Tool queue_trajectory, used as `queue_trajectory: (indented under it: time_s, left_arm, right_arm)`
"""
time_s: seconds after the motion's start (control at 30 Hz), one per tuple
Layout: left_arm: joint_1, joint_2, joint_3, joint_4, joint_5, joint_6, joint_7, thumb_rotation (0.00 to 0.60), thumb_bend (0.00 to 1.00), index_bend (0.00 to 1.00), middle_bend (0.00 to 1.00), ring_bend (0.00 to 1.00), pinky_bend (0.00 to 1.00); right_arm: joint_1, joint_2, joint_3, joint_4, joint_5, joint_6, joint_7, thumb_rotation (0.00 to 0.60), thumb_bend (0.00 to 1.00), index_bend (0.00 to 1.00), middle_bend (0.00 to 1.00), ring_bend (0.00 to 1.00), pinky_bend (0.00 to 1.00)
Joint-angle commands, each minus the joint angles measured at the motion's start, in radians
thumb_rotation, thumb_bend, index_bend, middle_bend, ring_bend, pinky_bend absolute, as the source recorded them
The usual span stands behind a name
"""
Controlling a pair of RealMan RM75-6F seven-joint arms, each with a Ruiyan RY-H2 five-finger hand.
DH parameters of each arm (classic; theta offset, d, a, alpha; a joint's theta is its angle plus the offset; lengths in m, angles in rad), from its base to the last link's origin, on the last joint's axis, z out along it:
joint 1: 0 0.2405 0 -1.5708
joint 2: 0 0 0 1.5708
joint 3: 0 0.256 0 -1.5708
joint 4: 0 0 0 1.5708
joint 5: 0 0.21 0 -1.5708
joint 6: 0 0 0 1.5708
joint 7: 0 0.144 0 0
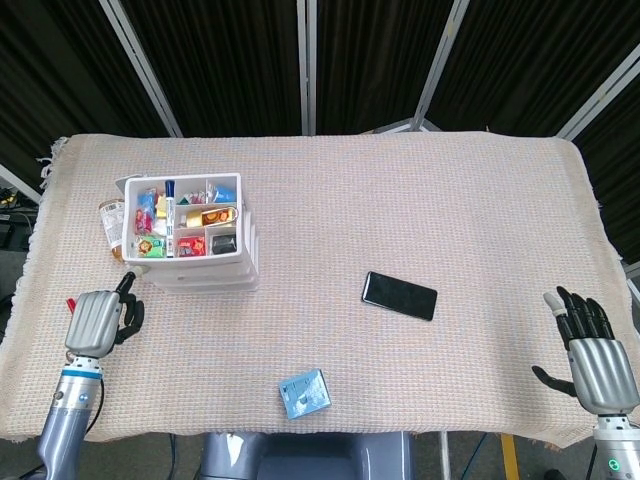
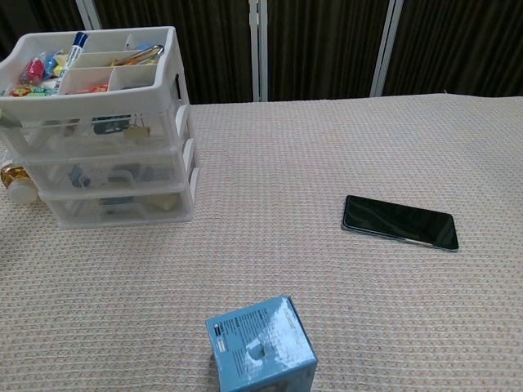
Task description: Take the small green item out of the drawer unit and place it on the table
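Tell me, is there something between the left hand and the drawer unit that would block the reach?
Nothing visible blocks it. In the head view the left hand hovers over the cloth just in front of the drawer unit, with only bare cloth between. The phone and the blue box lie well to the side.

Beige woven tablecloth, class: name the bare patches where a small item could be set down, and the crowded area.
Free: the beige woven tablecloth between the white plastic drawer unit and the black smartphone, and the whole far right. Also between the smartphone and the small blue box. Crowded: the left edge, where a jar stands beside the unit.
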Motion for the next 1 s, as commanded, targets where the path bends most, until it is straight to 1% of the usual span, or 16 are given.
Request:
queue_trajectory:
  time_s: [0.03,0.17,0.47,0.73,1.0]
  left_arm:
    - [0.000,0.004,0.001,-0.004,0.000,-0.002,-0.001,0.600,0.64,0.35,0.82,0.83,0.74]
    - [-0.001,0.014,0.005,-0.019,0.001,-0.010,-0.013,0.600,0.64,0.43,0.82,0.83,0.74]
    - [0.001,0.050,0.010,-0.073,0.030,-0.007,-0.066,0.600,0.64,0.58,0.82,0.84,0.74]
    - [0.005,0.066,0.011,-0.093,0.041,0.004,-0.070,0.600,0.64,0.64,0.82,0.84,0.74]
    - [0.011,0.072,0.018,-0.091,0.046,0.008,-0.082,0.600,0.64,0.65,0.82,0.84,0.74]
  right_arm:
    - [0.000,0.000,0.000,0.000,0.000,0.000,0.000,0.600,0.02,0.00,0.00,0.00,0.00]
    - [0.000,0.000,-0.001,-0.001,-0.001,0.000,-0.001,0.600,0.02,0.00,0.00,0.00,0.00]
    - [-0.001,0.001,-0.001,-0.002,-0.003,0.002,0.002,0.600,0.02,0.00,0.00,0.00,0.00]
    - [-0.001,0.002,-0.001,-0.002,-0.005,0.005,0.003,0.600,0.02,0.00,0.00,0.00,0.00]
    - [-0.001,-0.001,-0.002,-0.002,-0.006,0.005,-0.003,0.600,0.02,0.00,0.00,0.00,0.00]
